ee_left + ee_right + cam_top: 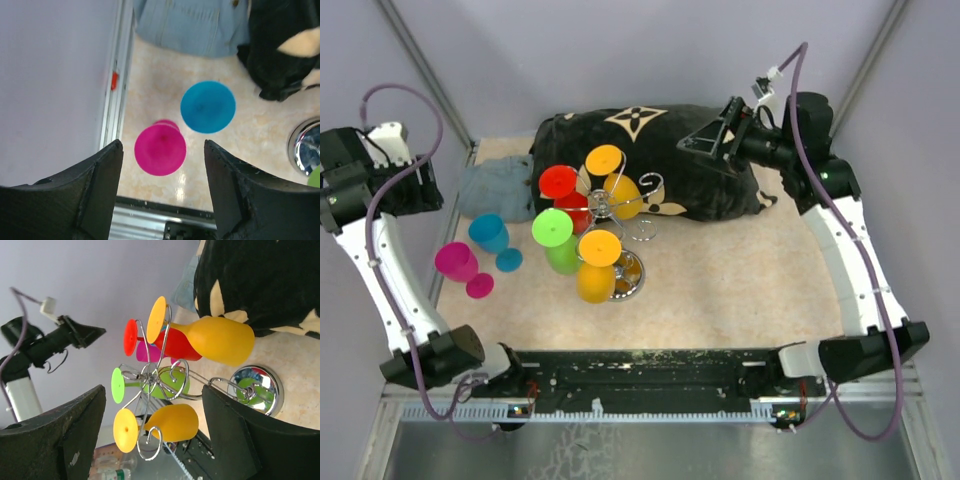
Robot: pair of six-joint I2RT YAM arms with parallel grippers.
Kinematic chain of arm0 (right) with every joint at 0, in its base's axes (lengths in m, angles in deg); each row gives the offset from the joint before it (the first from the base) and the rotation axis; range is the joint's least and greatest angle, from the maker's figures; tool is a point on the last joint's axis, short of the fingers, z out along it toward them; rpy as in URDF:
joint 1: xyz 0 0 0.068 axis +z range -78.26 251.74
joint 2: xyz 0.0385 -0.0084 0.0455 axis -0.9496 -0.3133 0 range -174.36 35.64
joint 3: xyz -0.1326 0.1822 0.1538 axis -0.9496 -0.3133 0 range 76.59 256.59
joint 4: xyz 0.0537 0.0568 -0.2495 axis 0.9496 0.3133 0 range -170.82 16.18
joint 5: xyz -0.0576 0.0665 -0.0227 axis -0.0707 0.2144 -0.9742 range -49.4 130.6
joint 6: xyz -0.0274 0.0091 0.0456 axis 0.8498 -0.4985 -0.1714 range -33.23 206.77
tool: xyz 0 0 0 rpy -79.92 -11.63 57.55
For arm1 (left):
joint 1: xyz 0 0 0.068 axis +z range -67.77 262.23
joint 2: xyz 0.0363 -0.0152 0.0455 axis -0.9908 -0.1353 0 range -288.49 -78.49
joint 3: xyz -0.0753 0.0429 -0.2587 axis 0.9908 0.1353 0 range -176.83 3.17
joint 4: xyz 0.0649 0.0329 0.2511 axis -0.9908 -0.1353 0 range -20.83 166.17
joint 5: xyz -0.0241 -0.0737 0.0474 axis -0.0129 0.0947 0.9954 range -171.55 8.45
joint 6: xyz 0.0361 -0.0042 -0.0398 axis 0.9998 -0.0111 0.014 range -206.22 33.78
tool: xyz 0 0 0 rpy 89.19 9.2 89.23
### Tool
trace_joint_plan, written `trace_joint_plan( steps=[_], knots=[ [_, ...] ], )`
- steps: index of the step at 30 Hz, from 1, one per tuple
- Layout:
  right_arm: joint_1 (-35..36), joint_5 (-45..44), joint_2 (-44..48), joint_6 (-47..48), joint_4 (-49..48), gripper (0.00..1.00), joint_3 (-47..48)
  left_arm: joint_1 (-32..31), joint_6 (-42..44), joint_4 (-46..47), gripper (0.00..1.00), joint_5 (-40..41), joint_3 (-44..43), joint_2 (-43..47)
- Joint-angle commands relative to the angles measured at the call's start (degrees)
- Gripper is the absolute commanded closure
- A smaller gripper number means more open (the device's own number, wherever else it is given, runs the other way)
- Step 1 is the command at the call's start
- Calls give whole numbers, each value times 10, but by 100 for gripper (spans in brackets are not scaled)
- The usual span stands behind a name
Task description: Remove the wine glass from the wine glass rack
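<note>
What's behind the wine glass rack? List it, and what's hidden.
Behind the wine glass rack lies a black cushion with cream motifs, a blue cloth to its left. The hanging glasses cover part of the cushion's near edge; anything under it is hidden.

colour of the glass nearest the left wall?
Magenta glass; left wrist view shows it best.

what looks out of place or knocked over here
Nothing stands out. The silver wire wine glass rack stands upright, four coloured plastic glasses hanging from it; a pink plastic glass and a blue plastic glass sit off it, near the table's left edge.
</note>
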Motion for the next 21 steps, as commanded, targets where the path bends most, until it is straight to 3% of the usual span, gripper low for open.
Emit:
trace_joint_plan(
  steps=[1,7,11,16,21],
  knots=[
    [1,46,-64,15,-7,23,104,-1,-21,27,28,-58,-43,34],
    [1,113,-241,6,33,24,310,-2,-71,31,28,-141,-52,52],
    [9,145,-319,8,70,25,397,-1,-93,42,28,-188,-51,59],
    [26,136,-315,26,78,26,378,-4,-142,45,29,-276,-82,37],
    [28,104,-243,25,45,24,286,-11,-236,49,31,-422,-85,7]
  ],
)
